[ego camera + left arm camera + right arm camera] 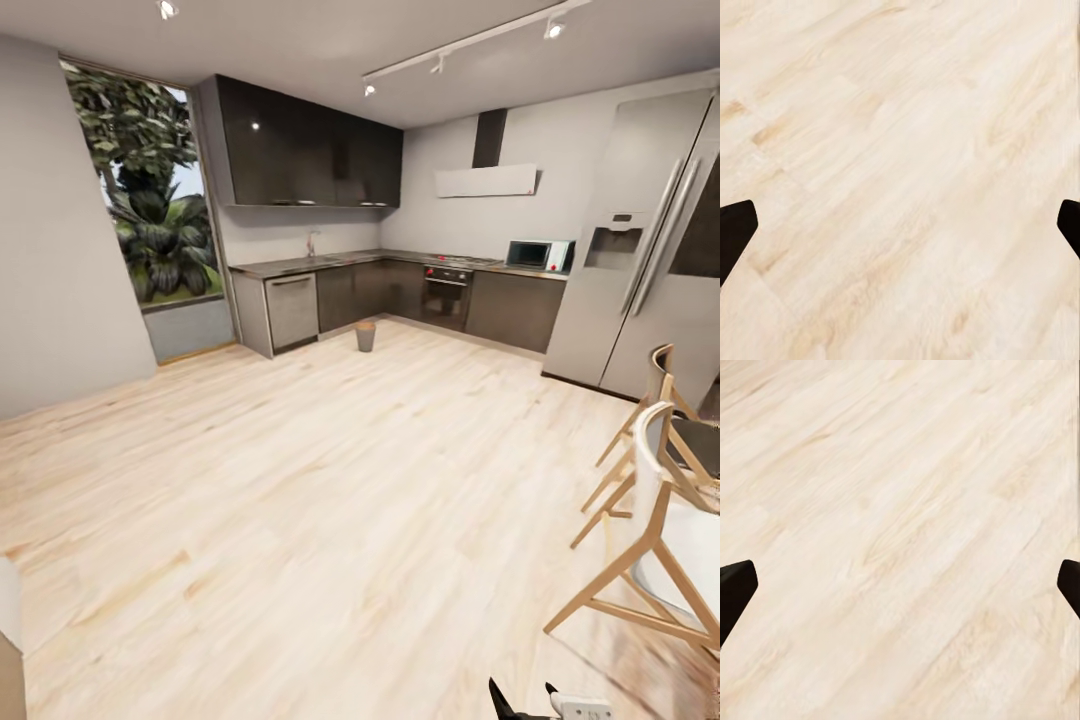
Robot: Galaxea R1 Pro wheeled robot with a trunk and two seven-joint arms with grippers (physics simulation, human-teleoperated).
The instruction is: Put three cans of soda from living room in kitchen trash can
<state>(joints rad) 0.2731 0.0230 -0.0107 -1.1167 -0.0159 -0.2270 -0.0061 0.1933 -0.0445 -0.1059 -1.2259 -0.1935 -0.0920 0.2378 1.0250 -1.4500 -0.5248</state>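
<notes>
Ahead, I had the kitchen [400, 270] in the head view, with the tash can [366, 336] standing upright on the wood floor [300, 480] just in front of the dark lower cabinets [350, 295], well apart from me. Both claws were spread wide with nothing between the fingers: the left gripper [900, 225] and the right gripper [900, 585] each faced bare planks. Wooden chairs [650, 500] stood at my right, near the refrigerator [650, 250]. Dark parts at the lower edge were possibly my own arm.
</notes>
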